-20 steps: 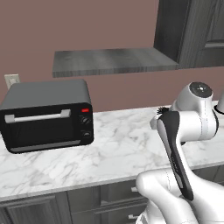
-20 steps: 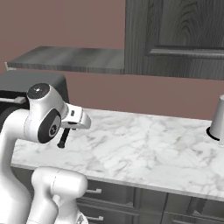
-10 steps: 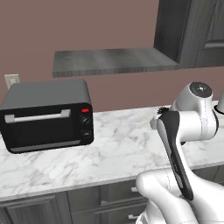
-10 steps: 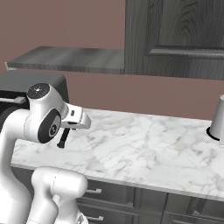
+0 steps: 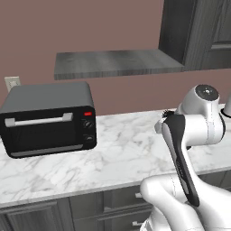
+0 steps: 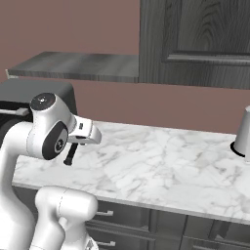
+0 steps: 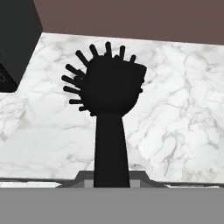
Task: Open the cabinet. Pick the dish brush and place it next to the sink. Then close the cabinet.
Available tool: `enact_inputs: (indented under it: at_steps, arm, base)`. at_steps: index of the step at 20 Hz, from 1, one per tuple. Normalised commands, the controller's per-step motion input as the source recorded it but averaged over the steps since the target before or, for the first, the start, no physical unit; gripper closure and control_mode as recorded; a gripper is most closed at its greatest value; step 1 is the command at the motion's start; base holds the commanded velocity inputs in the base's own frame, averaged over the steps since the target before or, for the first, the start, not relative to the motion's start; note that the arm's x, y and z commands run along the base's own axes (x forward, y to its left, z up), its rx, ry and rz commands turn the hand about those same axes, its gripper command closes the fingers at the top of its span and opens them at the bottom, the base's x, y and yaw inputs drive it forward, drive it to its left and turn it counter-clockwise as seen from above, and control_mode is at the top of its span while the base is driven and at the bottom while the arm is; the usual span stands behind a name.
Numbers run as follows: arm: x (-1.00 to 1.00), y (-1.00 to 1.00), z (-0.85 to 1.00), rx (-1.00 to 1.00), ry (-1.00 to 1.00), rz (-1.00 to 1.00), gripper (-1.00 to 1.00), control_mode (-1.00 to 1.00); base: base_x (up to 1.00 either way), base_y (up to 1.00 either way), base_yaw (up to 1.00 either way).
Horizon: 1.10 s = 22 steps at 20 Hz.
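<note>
Left base view: the toaster oven [image 5: 48, 119] sits at 9 o'clock on the marble counter [image 5: 117, 153]; the cabinet [image 5: 196, 34] hangs at 1 o'clock.
Right base view: the gripper [image 6: 78, 140] holds the dish brush [image 6: 71, 154] above the counter.
Hand view: jaws pinch the brush handle; bristly head points to 12 o'clock.
</note>
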Motion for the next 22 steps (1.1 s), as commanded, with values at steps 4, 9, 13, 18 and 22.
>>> enact_inputs:
  at_steps: [4,9,13,18,22]
  arm:
    - [-0.04,0.0,0.0,0.0,0.0,0.0,1.0,-1.0]
    - [-0.57,0.0,-0.01,0.0,0.0,0.0,1.0,-1.0]
    - [-0.58,0.0,0.0,0.0,0.0,0.0,1.0,-1.0]
    - [-0.11,0.0,0.0,0.01,0.0,0.0,1.0,-1.0]
    - [0.33,0.0,0.0,0.0,0.0,0.0,1.0,-1.0]
  base:
    - [0.0,0.0,0.0]
    - [0.0,0.0,0.0]
    - [0.0,0.0,0.0]
    - [0.0,0.0,0.0]
    - [0.0,0.0,0.0]
